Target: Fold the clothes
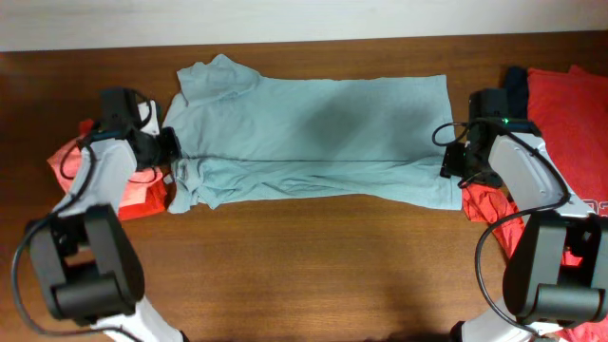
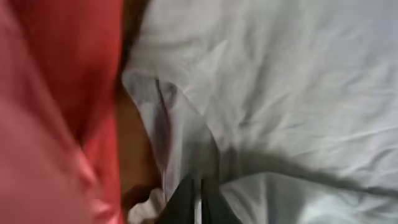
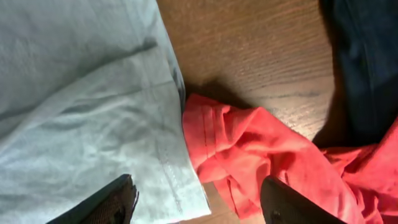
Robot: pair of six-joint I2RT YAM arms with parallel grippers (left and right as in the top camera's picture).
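Looks like a robot lab workstation. Left arm and right arm sit at a brown wooden table against a plain pale wall. Pale grey-blue T-shirt is spread flat, red shirts heaped at the right end.

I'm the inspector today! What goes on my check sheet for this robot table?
Surface: brown wooden table.
Job's things: grey-blue T-shirt spread out, a fold line along its middle; coral shirt bunched at the left; red shirt and navy shirt heaped at the right.
Clutter: nothing seen.
Grippers: left gripper jaws shut at the sleeve end, grip on cloth unclear; right gripper jaws open over the hem.
Cables: black cables loop beside both arms.
Surroundings: pale wall behind the table.
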